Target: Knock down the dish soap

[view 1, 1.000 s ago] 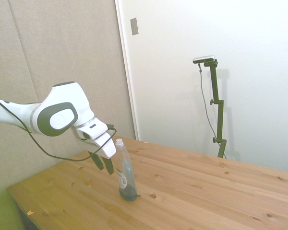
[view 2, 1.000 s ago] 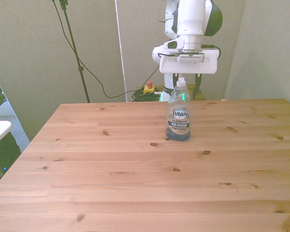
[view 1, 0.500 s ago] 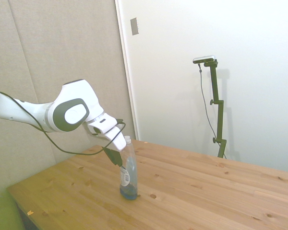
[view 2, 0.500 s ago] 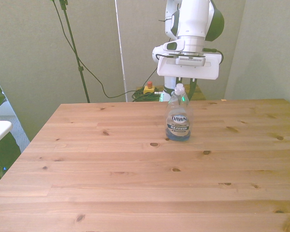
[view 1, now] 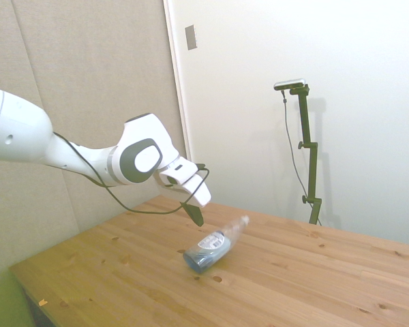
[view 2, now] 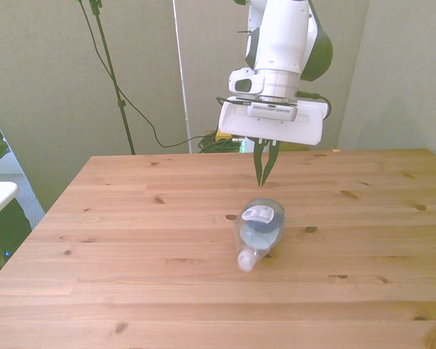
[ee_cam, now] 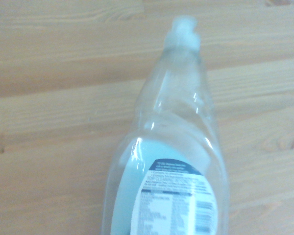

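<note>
One dish soap bottle (view 1: 213, 248) (view 2: 259, 226) (ee_cam: 169, 161) lies tipped over near the middle of the table (view 1: 313, 279) (view 2: 131, 254), cap toward the camera in the front view. One gripper (view 1: 196, 216) (view 2: 265, 163) hangs above it, fingers nearly together, holding nothing. A second ago the bottle stood upright.

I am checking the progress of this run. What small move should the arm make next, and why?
Probably lift the claw up and back, clear of the table. The dish soap is tipped far over, cap low toward the camera in the front view, and the claw hangs above its base, apparently not touching it.
</note>
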Controlling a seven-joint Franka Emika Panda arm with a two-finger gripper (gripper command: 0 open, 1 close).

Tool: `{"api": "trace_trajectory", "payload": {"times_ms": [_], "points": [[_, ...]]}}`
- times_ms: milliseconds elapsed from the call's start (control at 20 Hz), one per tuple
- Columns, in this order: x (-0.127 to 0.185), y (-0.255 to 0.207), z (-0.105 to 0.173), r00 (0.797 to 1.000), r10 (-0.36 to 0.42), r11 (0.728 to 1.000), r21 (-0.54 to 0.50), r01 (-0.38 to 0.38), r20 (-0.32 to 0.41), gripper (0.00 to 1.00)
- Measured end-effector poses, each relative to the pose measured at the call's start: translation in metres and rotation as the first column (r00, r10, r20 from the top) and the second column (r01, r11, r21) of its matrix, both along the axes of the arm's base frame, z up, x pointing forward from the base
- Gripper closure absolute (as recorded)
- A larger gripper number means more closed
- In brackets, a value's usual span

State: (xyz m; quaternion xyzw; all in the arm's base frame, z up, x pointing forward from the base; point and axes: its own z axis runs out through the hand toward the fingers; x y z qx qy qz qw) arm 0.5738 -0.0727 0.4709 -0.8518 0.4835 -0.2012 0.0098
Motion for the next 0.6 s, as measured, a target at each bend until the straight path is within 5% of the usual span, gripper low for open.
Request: {"api": "trace_trajectory", "payload": {"times_ms": [600], "points": [[0.095, -0.036, -0.011, 0.993, -0.091, 0.995, -0.026, 0.093, 0.070, 1.00]]}}
